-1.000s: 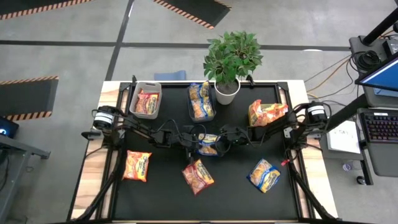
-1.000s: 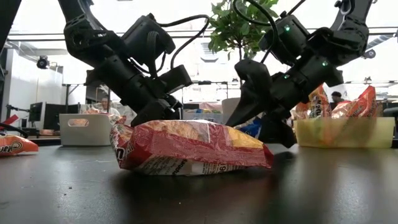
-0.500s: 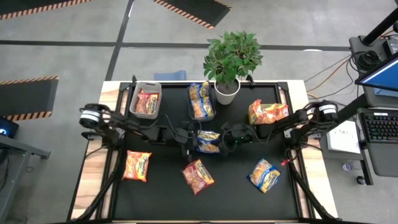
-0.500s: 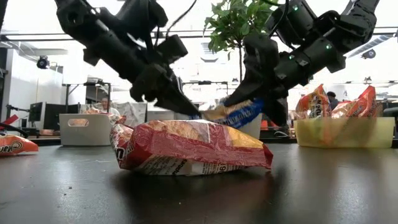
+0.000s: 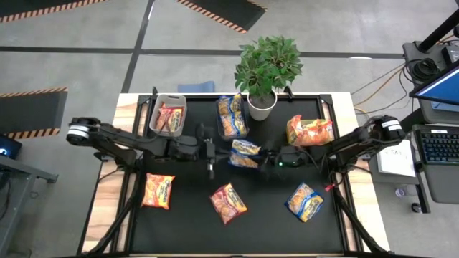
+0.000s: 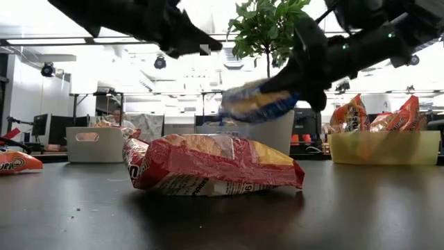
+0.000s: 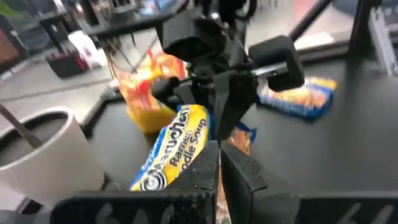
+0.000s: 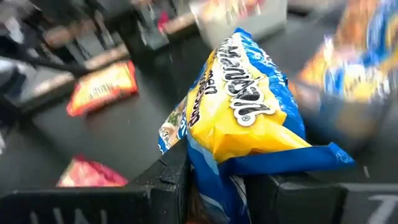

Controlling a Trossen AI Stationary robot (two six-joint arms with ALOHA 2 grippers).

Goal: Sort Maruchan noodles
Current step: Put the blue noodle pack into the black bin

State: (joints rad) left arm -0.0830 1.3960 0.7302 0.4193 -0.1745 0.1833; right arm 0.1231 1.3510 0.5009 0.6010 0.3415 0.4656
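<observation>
A blue-and-yellow Maruchan noodle packet [image 5: 245,153] hangs in the air above the table's middle, with my right gripper [image 5: 267,158] shut on it. It also shows in the low view as the packet [image 6: 255,104] and in the right wrist view as the packet [image 8: 249,112]. My left gripper [image 5: 215,154] is shut and empty, raised just left of the packet and apart from it; its fingers [image 7: 217,171] point at the packet [image 7: 180,146]. A red packet [image 5: 228,203], an orange one [image 5: 158,191] and another blue-and-yellow one [image 5: 305,201] lie flat on the table. My right gripper pinches the packet's blue end [image 8: 214,177] between its two fingers [image 8: 168,186]. The fingers come nearly level from the table's right side. The packet is lifted clear of the table and sticks out past the fingers toward the left, tilted.
Along the far edge stand a grey bin [image 5: 168,115] with red packets, a dark bin [image 5: 232,115] with blue-and-yellow packets, a potted plant [image 5: 262,100] and a green bin [image 5: 308,130] with orange packets. The red packet [image 6: 208,167] lies nearer the table's front edge than the raised grippers.
My right gripper has shut on the blue-and-yellow packet, rolled, and lifted it off the table, a little toward the far edge. My left gripper, shut throughout, has risen.
</observation>
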